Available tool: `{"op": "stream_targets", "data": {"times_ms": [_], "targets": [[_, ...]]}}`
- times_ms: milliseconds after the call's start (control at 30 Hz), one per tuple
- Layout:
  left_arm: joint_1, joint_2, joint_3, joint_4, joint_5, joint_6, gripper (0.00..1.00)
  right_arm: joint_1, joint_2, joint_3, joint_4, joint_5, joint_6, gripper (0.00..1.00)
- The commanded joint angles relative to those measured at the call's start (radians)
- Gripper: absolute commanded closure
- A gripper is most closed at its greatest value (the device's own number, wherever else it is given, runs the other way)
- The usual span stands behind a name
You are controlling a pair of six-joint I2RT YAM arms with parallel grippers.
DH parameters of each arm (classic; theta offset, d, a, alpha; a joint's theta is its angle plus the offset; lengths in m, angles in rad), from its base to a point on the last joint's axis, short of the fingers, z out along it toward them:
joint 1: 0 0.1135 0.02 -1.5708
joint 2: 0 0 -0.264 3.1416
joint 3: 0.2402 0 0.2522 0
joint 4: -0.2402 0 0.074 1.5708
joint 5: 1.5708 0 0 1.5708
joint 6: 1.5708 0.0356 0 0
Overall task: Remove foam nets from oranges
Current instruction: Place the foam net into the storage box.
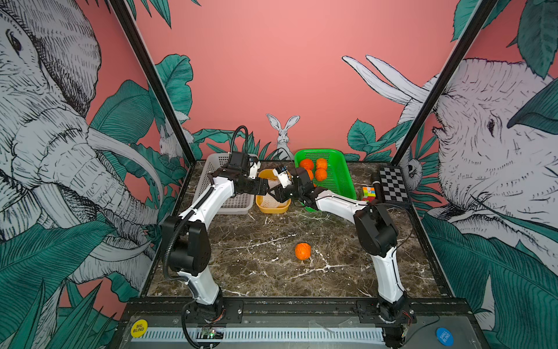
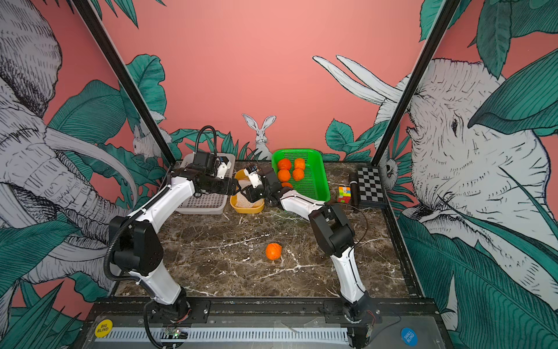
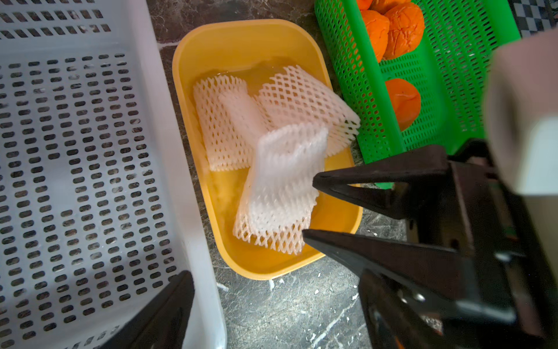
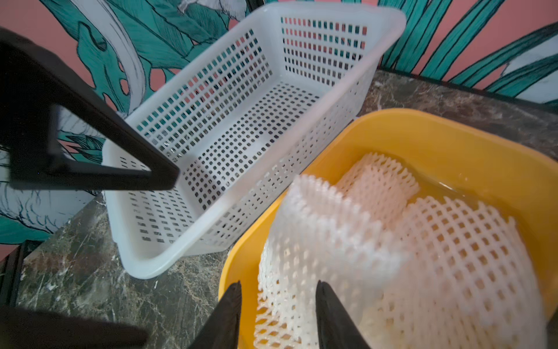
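Observation:
Several white foam nets (image 3: 223,127) lie in the yellow tub (image 3: 241,39). One net (image 3: 283,181) is blurred and lies loose on top of the others. My right gripper (image 4: 279,285) hangs open just above it, with daylight between both fingers and the mesh. Beside the tub's near corner my left gripper (image 3: 273,290) stands wide open and holds nothing. Several bare oranges (image 1: 321,174) sit in the green basket (image 1: 341,169). Another orange (image 1: 302,251) lies alone on the marble table and looks bare.
A white perforated basket (image 1: 211,169), holding nothing, stands just left of the tub with a narrow gap between. A puzzle cube (image 1: 369,193) and a checkerboard (image 1: 392,184) sit at the right rear. Both forearms cross low over the tub area.

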Motion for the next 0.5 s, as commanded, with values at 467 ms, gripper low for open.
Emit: {"op": "stream_targets", "data": {"times_ms": [467], "targets": [[0.008, -0.215, -0.162, 0.077, 0.091, -0.086, 0.05, 0.012, -0.504, -0.377, -0.208, 0.03, -0.155, 0.36]]}}
